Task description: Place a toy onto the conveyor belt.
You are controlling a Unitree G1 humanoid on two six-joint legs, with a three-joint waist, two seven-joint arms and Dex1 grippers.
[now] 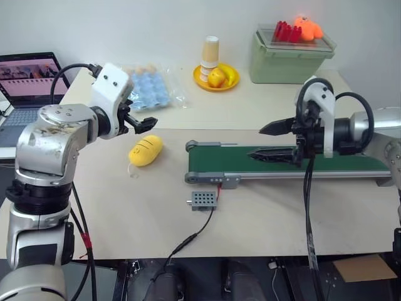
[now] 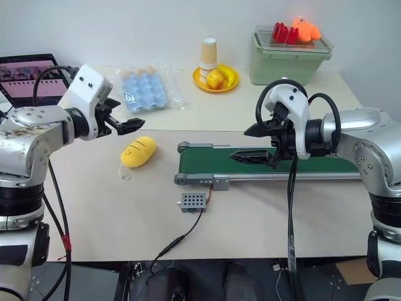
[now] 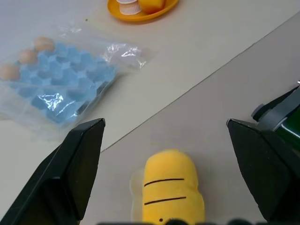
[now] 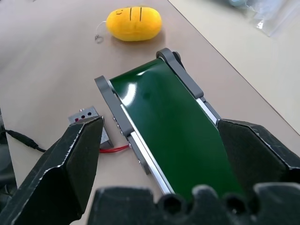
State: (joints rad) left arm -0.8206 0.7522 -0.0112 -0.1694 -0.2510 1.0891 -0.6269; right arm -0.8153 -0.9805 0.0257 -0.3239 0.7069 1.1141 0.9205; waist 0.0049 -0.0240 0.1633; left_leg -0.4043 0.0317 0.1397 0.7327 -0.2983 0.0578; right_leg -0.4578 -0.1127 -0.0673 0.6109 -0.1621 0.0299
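With both the left gripper (image 1: 143, 123) and right gripper (image 1: 276, 141) spread empty, the toy (image 1: 145, 150) was seen left of centre on the worktop (image 1: 263, 219), beside the belt (image 1: 219, 161), where a careless approach could knock it aside.

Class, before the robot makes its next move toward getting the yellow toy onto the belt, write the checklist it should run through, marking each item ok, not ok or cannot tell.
1. Yellow toy in sight, lying on the table beside the belt's end: ok.
2. Left gripper open, nothing between its fingers: ok.
3. Toy held: not ok; it lies free below the left gripper.
4. Belt surface bare at the near end: ok.
5. Right gripper out of the drop zone: not ok; it hangs open over the belt.
6. Belt running: cannot tell.
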